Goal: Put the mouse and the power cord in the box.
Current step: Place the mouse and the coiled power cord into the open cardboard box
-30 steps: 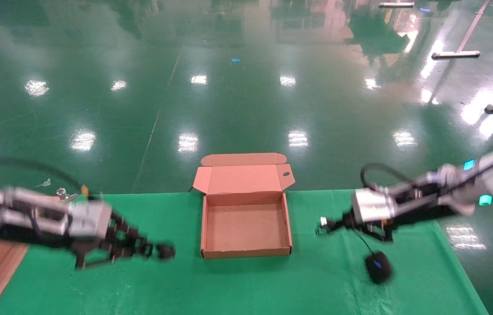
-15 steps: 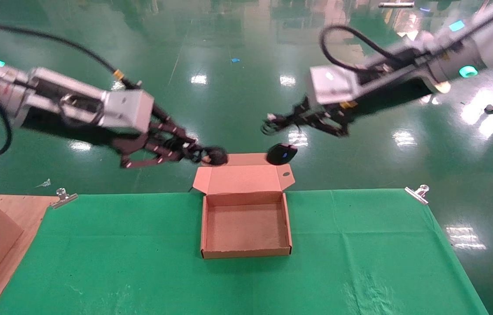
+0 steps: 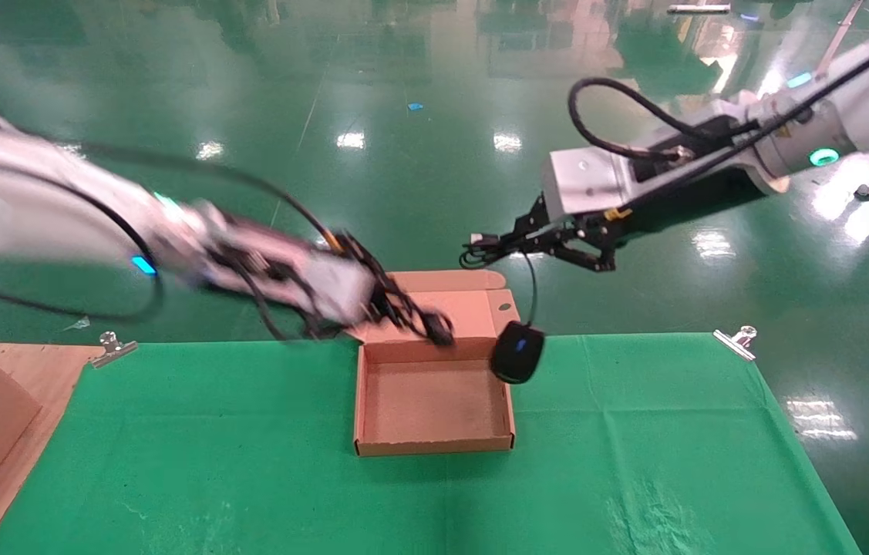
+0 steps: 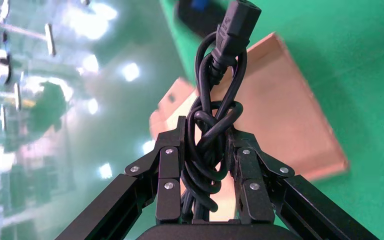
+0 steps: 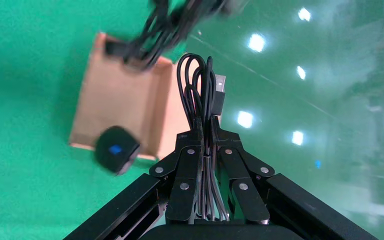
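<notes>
Head view: left gripper (image 3: 434, 333), clamped on the power cord (image 4: 211, 125), now down at the box (image 3: 434, 443) back edge. Right gripper (image 3: 492, 247), pinching the cable, mouse (image 3: 517, 352) dangling lower beside the right wall. Both near release.

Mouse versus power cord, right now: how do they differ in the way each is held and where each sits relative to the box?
The mouse dangles on its thin cable below the right gripper, which pinches only the coiled cable; the power cord is clamped directly as a thick bundle by the left gripper. The mouse hangs at the box's right wall; the cord is over its back edge. Neither lies inside.
</notes>
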`<state>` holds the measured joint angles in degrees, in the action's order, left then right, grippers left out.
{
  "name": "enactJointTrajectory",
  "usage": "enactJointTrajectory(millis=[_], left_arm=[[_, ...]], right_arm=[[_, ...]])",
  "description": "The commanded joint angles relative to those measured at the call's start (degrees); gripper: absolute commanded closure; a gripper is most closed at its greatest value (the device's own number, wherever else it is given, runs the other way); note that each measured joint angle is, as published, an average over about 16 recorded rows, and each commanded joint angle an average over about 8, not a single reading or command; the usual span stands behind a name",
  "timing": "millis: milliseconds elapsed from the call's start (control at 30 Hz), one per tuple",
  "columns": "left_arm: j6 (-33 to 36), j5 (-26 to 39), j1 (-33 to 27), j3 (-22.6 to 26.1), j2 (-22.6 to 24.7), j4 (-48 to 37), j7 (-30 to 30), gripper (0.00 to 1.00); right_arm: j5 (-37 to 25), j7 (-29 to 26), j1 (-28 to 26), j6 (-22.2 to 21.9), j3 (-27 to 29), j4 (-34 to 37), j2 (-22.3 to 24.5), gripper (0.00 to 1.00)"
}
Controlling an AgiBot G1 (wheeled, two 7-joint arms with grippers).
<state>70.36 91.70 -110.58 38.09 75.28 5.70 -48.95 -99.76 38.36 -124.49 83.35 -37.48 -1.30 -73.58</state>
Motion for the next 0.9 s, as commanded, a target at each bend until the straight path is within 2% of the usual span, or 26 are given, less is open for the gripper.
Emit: enactJointTrajectory(millis=[33, 267, 533, 567, 600, 800, 833, 900], left_arm=[[-3.31, -0.80, 2.60, -0.61, 1.35, -0.13, -2.93, 1.00], [-19.03, -5.40, 14.84, -2.07, 3.15, 5.69, -9.17, 1.00], [-31.12, -7.83, 24.64, 3.70, 3.49, 13.60, -8.52, 0.98], [-31.61, -8.38, 25.24, 4.59, 3.46, 14.31, -7.90, 0.93], [-31.93, -8.96, 25.70, 5.45, 3.42, 14.90, -7.25, 0.83], [-31.46, -12.43, 25.92, 9.75, 3.20, 16.27, -4.27, 0.10], [-31.60, -12.85, 25.81, 10.35, 3.19, 16.31, -4.09, 0.03], [-31.95, -13.72, 25.65, 11.54, 3.17, 16.38, -3.81, 0.00]], right_arm=[[0.36, 0.37, 0.11, 1.20, 0.24, 0.46, 0.49, 1.00], [1.01, 1.93, 2.03, 2.66, 0.68, 1.37, 2.05, 1.00], [0.95, 3.40, 5.22, 1.37, 0.64, 2.08, 3.80, 1.00], [0.90, 3.52, 5.62, 1.07, 0.61, 2.13, 3.97, 1.00], [0.86, 3.64, 6.01, 0.76, 0.58, 2.17, 4.12, 1.00], [0.78, 4.08, 7.78, -0.79, 0.52, 2.10, 4.40, 1.00], [0.79, 4.10, 7.97, -0.92, 0.53, 2.06, 4.35, 1.00], [0.81, 4.16, 8.30, -0.96, 0.54, 1.96, 4.20, 1.00]])
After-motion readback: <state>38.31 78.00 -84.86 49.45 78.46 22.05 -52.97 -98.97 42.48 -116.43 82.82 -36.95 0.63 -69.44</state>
